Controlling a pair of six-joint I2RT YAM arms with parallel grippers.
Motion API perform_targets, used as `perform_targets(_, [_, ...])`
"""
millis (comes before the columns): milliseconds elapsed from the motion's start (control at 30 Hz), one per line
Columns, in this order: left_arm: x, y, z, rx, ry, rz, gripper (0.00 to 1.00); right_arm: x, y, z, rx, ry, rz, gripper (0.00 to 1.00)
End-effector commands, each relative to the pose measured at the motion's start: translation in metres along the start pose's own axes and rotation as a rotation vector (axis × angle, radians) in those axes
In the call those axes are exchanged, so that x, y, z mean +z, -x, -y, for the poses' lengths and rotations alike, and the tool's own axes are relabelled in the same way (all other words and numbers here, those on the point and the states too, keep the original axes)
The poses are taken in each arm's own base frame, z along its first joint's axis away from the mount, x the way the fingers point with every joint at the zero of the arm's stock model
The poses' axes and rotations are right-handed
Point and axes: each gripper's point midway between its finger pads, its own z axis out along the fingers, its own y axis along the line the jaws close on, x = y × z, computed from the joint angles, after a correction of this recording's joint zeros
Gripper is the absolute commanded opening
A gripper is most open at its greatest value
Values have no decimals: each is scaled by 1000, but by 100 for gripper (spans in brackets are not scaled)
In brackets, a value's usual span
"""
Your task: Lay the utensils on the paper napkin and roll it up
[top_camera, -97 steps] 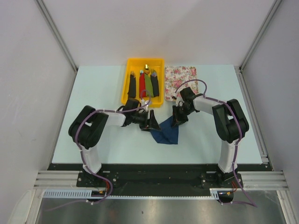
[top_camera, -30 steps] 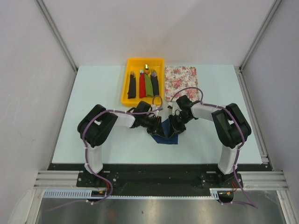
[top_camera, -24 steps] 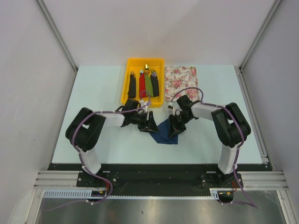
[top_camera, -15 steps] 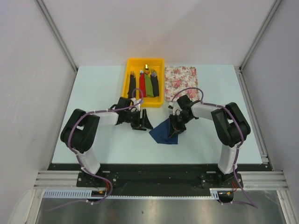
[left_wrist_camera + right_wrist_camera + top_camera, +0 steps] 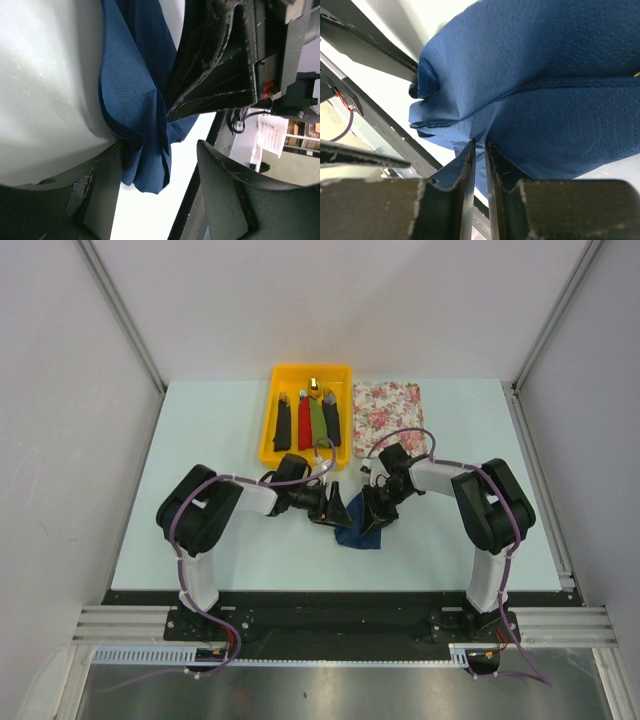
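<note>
The dark navy paper napkin (image 5: 358, 534) lies bunched and folded on the table between my two grippers. My right gripper (image 5: 376, 512) is shut on a fold of the napkin (image 5: 545, 75), its jaws (image 5: 479, 145) pinching the paper from above. My left gripper (image 5: 337, 508) is open at the napkin's left edge. In the left wrist view, hanging folds of the napkin (image 5: 132, 100) reach between its spread jaws (image 5: 158, 145), close to the left finger (image 5: 95, 195). The utensils are hidden.
A yellow tray (image 5: 268, 435) at the back holds black, red and green bundles (image 5: 312, 420). A floral mat (image 5: 390, 412) lies to its right. The right gripper's black body (image 5: 215, 65) is close in front of my left wrist camera.
My left gripper drew back to the left off the napkin, then came back to its left edge, open. The right gripper has kept its pinch and moved a short way across the table.
</note>
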Motion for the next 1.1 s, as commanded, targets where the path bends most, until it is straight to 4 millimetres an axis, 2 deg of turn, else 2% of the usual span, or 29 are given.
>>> perform_targets(0, [4,19,-1,61,16,111,66,28,2,38,-28,-132,7,18])
perform_targets(67, [0,23,-15,49,78,148,68,28,2,38,-27,-132,9,18])
perform_targets(133, [-3,12,-22,-13,51,145,68,28,3,37,-30,-131,11,18])
perform_targets(167, [-6,15,-22,-26,33,164,68,28,2,38,-29,-133,11,18])
perform_targets(233, [-8,2,-13,-26,-36,130,66,28,1,39,-26,-133,10,18])
perform_targets(267, [-8,4,-1,-22,-96,135,64,28,1,38,-29,-134,10,18])
perform_targets(333, [-10,-3,8,-32,-155,129,64,28,1,39,-25,-133,11,18])
perform_targets(433, [-7,13,17,8,-197,170,66,29,0,39,-21,-133,9,18])
perform_targets(700, [12,47,16,23,-234,191,69,31,0,40,-17,-134,5,18])
perform_targets(933, [21,47,4,7,-224,178,70,30,-1,41,-14,-136,6,18])
perform_targets(1000, [18,36,2,-8,-222,151,70,29,0,42,-10,-137,7,18])
perform_targets(1067, [11,28,9,-5,-232,132,70,29,0,42,-10,-135,7,18])
